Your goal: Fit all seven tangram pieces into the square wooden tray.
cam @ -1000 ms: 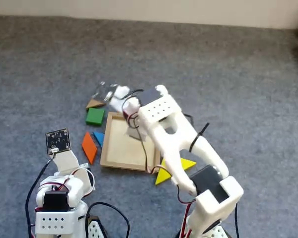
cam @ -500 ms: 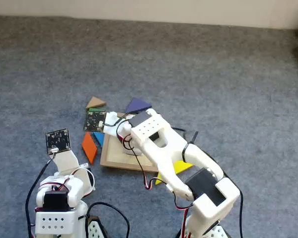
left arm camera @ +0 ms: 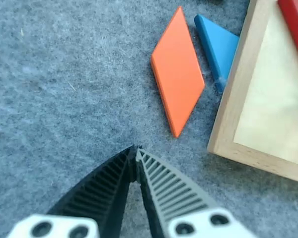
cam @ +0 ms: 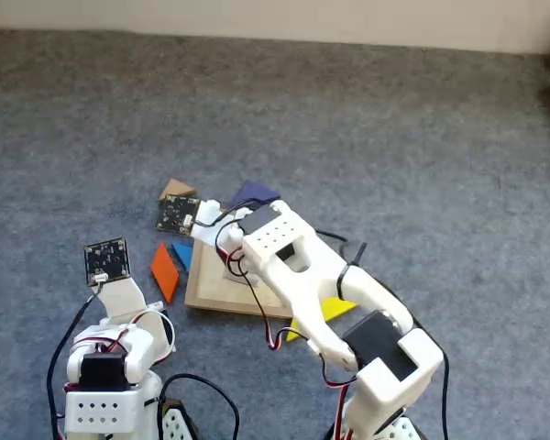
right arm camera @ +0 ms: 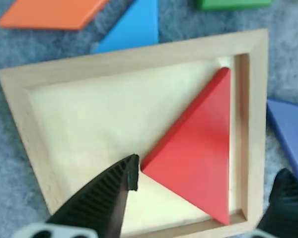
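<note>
A second ago the right arm (cam: 302,266) was stretched out toward eleven o'clock of the tray (cam: 202,298), over by the brown triangle (cam: 174,190). Now it has pulled back and hangs over the tray. The purple triangle (cam: 255,194) at twelve o'clock has come into sight. The right fingers (right arm camera: 109,198) are wide apart and hold nothing — the red triangle (right arm camera: 198,153) lies flat inside the tray just under them, tucked against one wall. So I think one piece is in and six wait outside. The left fingers (left arm camera: 135,158) are pressed together, empty, close to the grey surface (cam: 422,137), and have not moved.

From above, the arm covers the red triangle and most of the tray. The green square (right arm camera: 233,4) is cut off at an edge — from above, the wrist hides it. The yellow triangle (cam: 335,312) at four o'clock is half hidden too. The orange piece (left arm camera: 178,91) and the blue triangle (left arm camera: 218,47) sit at nine o'clock of the tray.
</note>
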Robot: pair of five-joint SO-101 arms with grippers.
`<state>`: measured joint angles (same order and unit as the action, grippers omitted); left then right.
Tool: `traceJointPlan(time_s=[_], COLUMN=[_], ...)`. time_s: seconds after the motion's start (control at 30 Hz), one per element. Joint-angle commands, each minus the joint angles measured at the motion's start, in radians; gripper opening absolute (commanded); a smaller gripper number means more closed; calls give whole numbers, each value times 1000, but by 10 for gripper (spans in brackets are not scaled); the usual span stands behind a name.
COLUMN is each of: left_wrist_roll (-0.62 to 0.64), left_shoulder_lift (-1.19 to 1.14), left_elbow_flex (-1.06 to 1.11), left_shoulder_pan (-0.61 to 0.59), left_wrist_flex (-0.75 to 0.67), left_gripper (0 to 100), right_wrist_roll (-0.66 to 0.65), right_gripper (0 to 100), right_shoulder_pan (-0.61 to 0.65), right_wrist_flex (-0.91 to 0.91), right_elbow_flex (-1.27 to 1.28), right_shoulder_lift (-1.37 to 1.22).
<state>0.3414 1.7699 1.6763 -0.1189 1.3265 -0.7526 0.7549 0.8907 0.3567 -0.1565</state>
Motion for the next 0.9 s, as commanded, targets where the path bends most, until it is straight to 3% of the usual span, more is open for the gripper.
traceJointPlan(time_s=[0.0,0.17,0.27,0.37,0.47,0.87], left_wrist_roll=[-5,-5,-5,-5,-5,-5], left_shoulder_lift=[51,51,51,51,51,51], left_elbow_flex=[21,21,21,21,21,21], left_shoulder_pan=[-12,-12,-12,-12,-12,-12], left_wrist_flex=[6,6,6,6,6,6], left_gripper=[7,7,7,7,7,7], right_wrist_roll=[12,12,23,135,201,281], right_gripper=[386,372,254,96,12,9], right_shoulder_pan=[-28,-48,-73,-94,-97,-99], right_wrist_flex=[-16,-8,-2,15,12,-45], right_elbow_flex=[-10,-2,2,1,2,-42], right_shoulder_lift=[81,157,239,268,259,-44])
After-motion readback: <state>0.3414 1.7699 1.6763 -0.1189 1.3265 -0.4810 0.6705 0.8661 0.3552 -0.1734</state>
